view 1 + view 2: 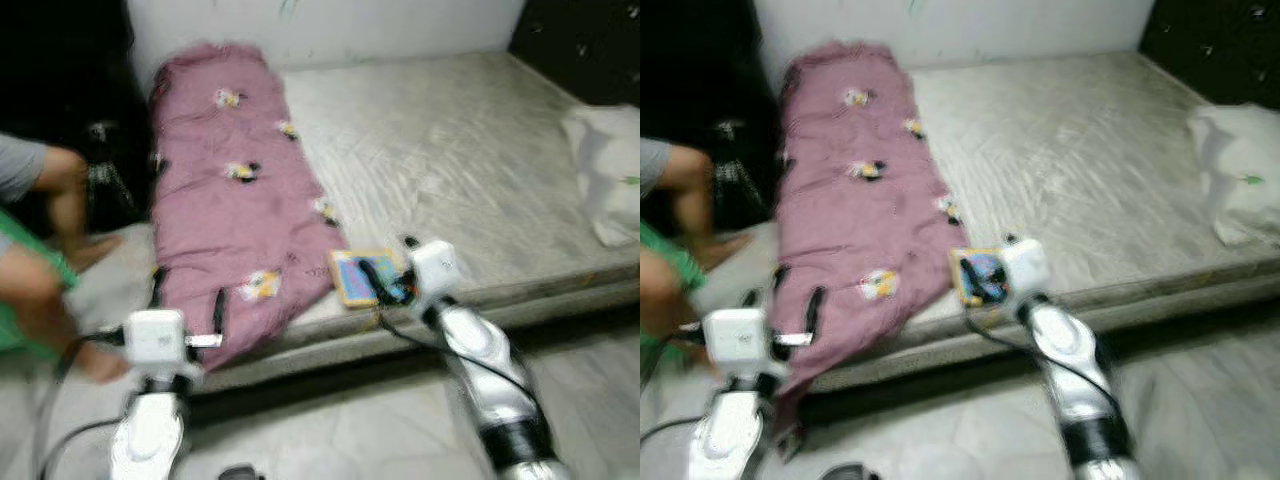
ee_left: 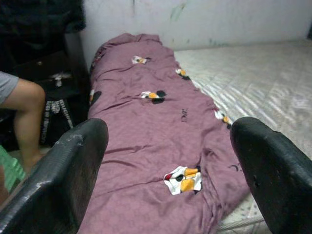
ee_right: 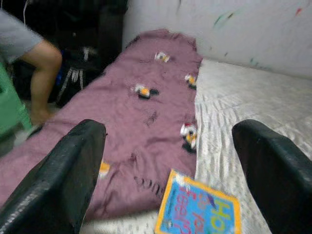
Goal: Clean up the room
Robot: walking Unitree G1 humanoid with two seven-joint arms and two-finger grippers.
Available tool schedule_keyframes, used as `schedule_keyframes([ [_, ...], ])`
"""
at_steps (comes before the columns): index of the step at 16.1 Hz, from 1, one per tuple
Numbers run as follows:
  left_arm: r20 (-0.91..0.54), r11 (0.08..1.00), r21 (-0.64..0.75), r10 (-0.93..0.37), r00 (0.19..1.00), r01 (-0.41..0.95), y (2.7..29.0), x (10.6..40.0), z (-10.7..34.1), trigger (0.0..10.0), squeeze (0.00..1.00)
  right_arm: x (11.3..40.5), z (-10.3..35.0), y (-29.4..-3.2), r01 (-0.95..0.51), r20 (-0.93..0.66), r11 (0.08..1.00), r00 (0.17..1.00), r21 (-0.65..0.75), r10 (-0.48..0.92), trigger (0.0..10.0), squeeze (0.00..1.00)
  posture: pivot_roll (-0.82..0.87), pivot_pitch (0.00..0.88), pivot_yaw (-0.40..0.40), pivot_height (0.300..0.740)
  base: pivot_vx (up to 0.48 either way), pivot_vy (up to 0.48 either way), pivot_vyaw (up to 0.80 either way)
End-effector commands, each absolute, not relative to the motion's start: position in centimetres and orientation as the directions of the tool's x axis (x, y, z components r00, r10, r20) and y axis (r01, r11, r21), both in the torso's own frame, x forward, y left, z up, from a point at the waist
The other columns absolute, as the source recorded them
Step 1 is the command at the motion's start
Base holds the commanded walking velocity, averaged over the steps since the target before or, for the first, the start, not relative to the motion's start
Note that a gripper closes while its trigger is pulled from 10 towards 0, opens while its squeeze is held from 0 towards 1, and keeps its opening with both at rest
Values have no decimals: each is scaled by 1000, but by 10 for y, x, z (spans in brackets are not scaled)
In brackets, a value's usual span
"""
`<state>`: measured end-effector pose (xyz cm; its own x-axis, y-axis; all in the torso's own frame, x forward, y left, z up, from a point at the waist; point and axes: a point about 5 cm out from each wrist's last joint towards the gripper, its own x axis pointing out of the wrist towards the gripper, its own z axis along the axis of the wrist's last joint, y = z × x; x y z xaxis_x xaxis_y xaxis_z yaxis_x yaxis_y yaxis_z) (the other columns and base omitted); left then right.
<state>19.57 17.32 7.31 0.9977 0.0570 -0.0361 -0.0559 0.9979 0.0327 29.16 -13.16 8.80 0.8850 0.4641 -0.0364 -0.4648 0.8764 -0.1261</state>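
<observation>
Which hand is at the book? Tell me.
The right hand: its open fingers hover over the blue-and-yellow book at the mattress edge. The left hand, also open, is at the purple blanket.

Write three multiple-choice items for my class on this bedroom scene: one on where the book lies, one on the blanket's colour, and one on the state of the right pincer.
1. Where does the book lie?
A. on the floor
B. on the mattress, near its front edge beside the blanket
C. on the pillow

2. What colour is the blanket?
A. green
B. white
C. purplish pink

3. How does the right pincer stand?
A. open, holding nothing
B. shut on the book
C. shut on the blanket

Answers:
1 B, the book rests on the grey mattress next to the blanket's edge.
2 C, the cloth is purplish pink with small printed figures.
3 A, the right wrist view shows its two fingers spread wide with the book lying free between them.
</observation>
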Motion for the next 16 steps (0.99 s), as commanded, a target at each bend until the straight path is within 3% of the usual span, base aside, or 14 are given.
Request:
schedule_keyframes([
  [1, -16, 999, 18, 29, 999, -29, 165, 199, 76, 10000, 0, 288, 82, -147, -435, -65, 890, 900, -138, 430, 10000, 0, -41, 0, -2, 740, 349, 0, 0],
  [7, -25, 999, 22, 44, 999, -43, 166, 200, 75, 10000, 0, 289, 80, -147, -439, -70, 887, 899, -147, 433, 10000, 0, -40, 0, -4, 740, 327, 0, 0],
  [13, -32, 996, 48, 73, 997, -72, 168, 201, 73, 10000, 0, 288, 79, -145, -451, -67, 878, 892, -158, 446, 10000, 0, -35, 0, -4, 740, 0, 0, 68],
  [16, -34, 996, 58, 69, 997, -67, 168, 201, 73, 10000, 0, 288, 79, -143, -460, -66, 873, 888, -161, 455, 10000, 0, -32, 0, -2, 740, 0, 0, 800],
])
